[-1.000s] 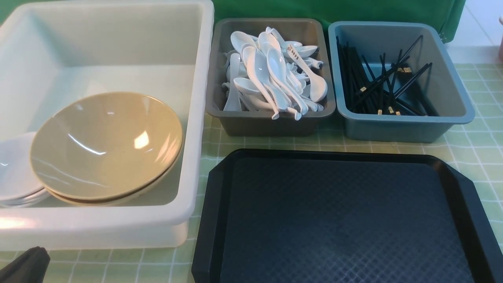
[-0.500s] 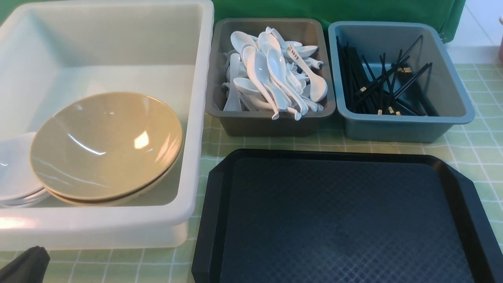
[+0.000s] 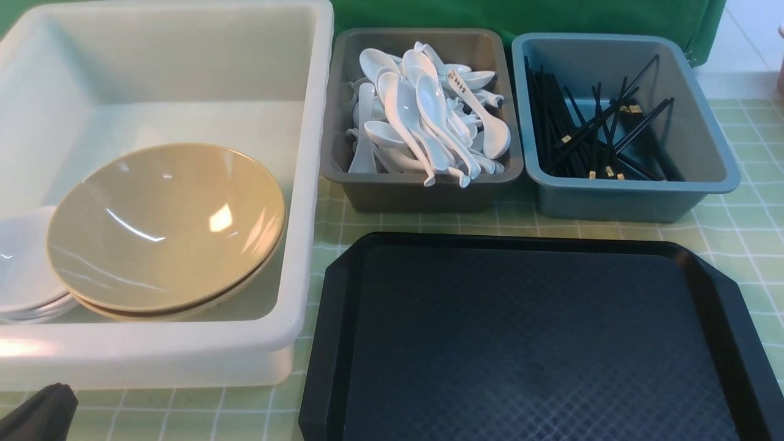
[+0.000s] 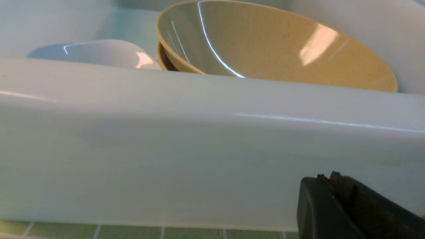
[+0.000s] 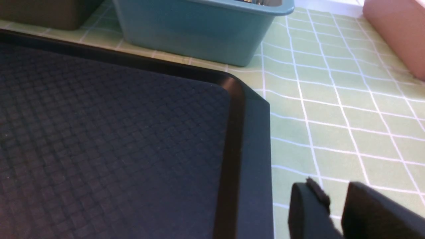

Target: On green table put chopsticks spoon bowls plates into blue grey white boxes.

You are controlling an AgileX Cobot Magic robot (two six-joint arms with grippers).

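1. Green checked cloth covers the green table [image 3: 744, 202] in the front view. On it, the big white box [image 3: 306, 184] carries stacked tan bowls [image 3: 165, 226], with white plates [image 3: 24, 269] tucked beside them at its left.
2. Grey box [image 3: 422, 196] in the middle is heaped with white spoons; the lettered spoon [image 3: 478, 113] lies on top. Blue box [image 3: 618, 199] on the right has the black chopsticks [image 3: 588, 135]. An empty-looking black tray [image 3: 539, 343] sits in front.
3. Left wrist view: left gripper [image 4: 335, 186] sits low by the white box's near wall, jaws pressed together, holding nothing.
4. Right wrist view: right gripper [image 5: 335, 205] hovers over the cloth just off the tray's corner, jaws a narrow gap apart, nothing between them.
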